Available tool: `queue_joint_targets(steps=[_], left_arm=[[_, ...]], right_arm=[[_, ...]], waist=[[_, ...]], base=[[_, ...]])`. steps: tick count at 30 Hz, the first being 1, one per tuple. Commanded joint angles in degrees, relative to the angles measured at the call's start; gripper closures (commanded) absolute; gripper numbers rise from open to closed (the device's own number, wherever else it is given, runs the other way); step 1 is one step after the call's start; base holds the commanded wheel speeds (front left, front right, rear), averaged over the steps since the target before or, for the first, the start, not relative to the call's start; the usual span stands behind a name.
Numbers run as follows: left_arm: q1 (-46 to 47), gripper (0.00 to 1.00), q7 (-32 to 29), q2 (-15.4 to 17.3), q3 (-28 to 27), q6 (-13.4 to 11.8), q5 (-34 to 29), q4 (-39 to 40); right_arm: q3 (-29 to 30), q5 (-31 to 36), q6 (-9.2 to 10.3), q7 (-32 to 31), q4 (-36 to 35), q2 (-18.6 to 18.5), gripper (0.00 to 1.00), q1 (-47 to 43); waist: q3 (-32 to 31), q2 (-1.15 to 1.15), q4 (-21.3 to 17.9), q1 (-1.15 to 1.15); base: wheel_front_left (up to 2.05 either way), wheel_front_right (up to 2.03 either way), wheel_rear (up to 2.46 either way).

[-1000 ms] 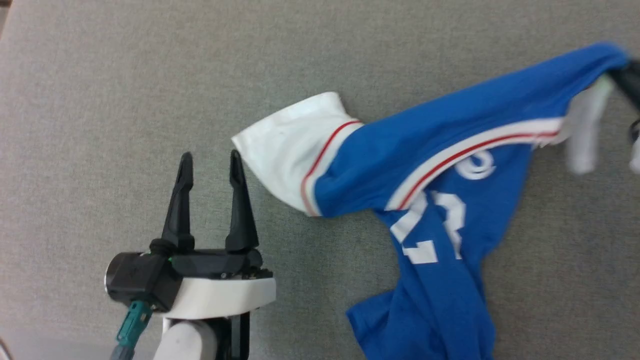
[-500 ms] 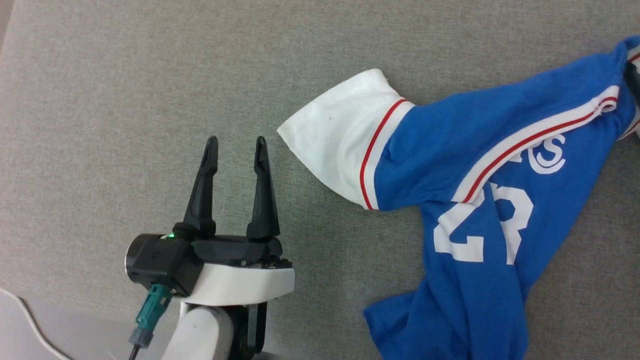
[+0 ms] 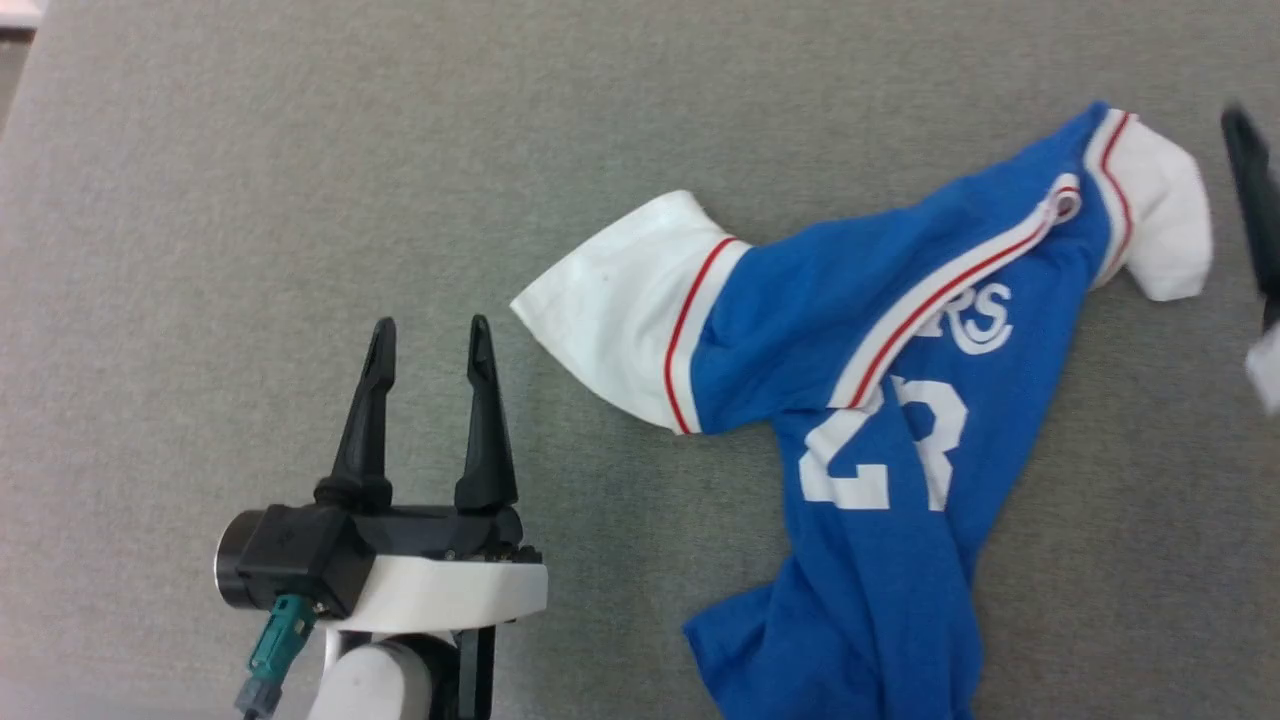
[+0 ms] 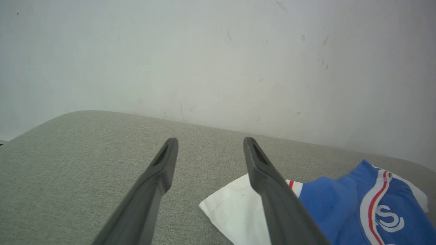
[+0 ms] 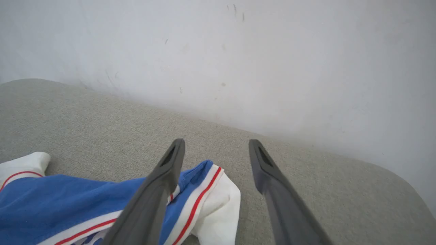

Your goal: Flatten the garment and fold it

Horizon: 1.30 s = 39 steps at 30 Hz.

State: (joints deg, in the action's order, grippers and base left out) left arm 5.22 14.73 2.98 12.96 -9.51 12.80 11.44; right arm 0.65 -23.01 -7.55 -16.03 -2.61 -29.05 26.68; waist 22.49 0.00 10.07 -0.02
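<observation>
The shirt (image 3: 880, 420) lies crumpled on the right half of the grey, cloth-covered surface (image 3: 250, 200). Its blue body is bunched into a slanting band with the number facing up, and its lower part runs off the bottom of the head view. The spread sleeve (image 3: 610, 300) reaches toward the middle of the surface. The bunched sleeve (image 3: 1160, 220) lies close to the right edge of the head view.

Left of the shirt and beyond it, bare surface stretches out to the edges. The left pincer (image 3: 430, 325) stands just left of the spread sleeve, apart from it, its fingers parted and holding nothing. The right pincer (image 5: 217, 143) is also parted wide and empty. In the head view, one blurred dark finger of it shows just beside the bunched sleeve.

The wrist views add a pale, scuffed wall (image 4: 218, 51) rising behind the surface's rounded far edge. The right wrist view also shows bare surface to the right of the bunched sleeve.
</observation>
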Motion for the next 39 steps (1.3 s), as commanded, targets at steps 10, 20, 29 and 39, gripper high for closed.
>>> queue_joint_targets(steps=[10,20,29,39], left_arm=[[-4.2,0.00,0.3,-0.1,-1.9,2.7,-3.1,-0.5],[-2.4,0.00,-0.9,4.3,1.1,7.8,-10.1,-4.9],[9.1,0.00,-20.4,14.2,9.0,16.2,-14.5,-13.1],[19.4,0.00,-30.5,22.8,27.1,17.0,-7.8,-21.5]], right_arm=[[11.4,11.5,0.06,13.3,-14.1,24.7,0.00,-30.8],[8.7,10.6,0.06,15.6,-14.3,26.2,0.00,-32.9],[7.6,10.7,0.06,13.0,-15.8,26.2,0.00,-32.2],[6.2,11.0,0.06,11.7,-16.4,26.2,0.00,-30.5]], waist=[[-4.6,0.00,-6.0,0.02],[-4.5,0.00,-8.1,0.02],[0.1,0.00,-6.7,0.02],[1.9,0.00,-7.7,0.02]], base=[[0.00,0.00,0.00],[0.00,0.00,0.00],[0.00,0.00,0.00],[0.00,0.00,0.00]])
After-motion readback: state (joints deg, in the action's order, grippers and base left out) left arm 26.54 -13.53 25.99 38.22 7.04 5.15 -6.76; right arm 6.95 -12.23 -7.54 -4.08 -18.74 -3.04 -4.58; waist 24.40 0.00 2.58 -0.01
